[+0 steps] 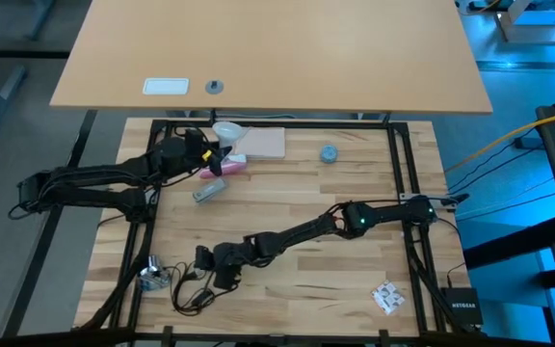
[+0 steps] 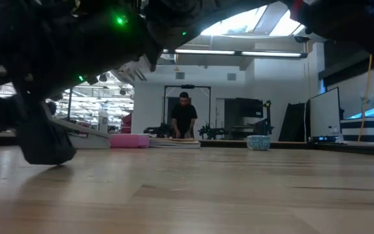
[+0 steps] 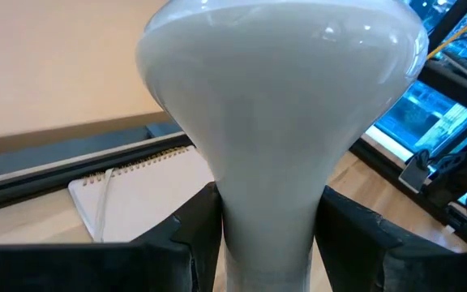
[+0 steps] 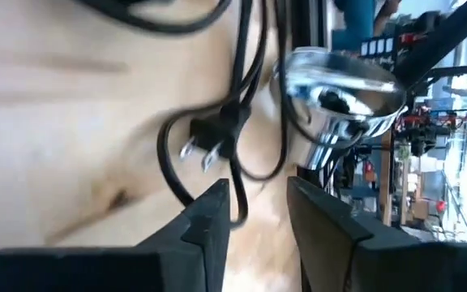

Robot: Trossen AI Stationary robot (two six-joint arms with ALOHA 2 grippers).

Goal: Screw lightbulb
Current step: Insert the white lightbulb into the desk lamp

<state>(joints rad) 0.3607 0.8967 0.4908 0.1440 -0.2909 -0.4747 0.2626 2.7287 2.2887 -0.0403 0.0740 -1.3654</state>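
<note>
My left gripper is at the table's far left, shut on the white lightbulb. The bulb's globe fills the left wrist view, and its screw base is hidden. My right gripper reaches to the near left and stands open low over the wood. Just beyond its fingertips lie the black cord with its plug and the silvery socket. The socket lies on its side at the near left corner. I cannot tell whether a finger touches the cord. My left gripper pinches the lightbulb's tapering neck between its two fingers, one on each side. The fingers come at it nearly level, and the globe sticks out past them. The bulb is lifted clear of the table.
A spiral notebook, a pink thing and a grey piece lie by the left gripper. A blue-grey cap sits at the far middle and a patterned scrap near right. A black frame rims the table. A person stands far behind.
</note>
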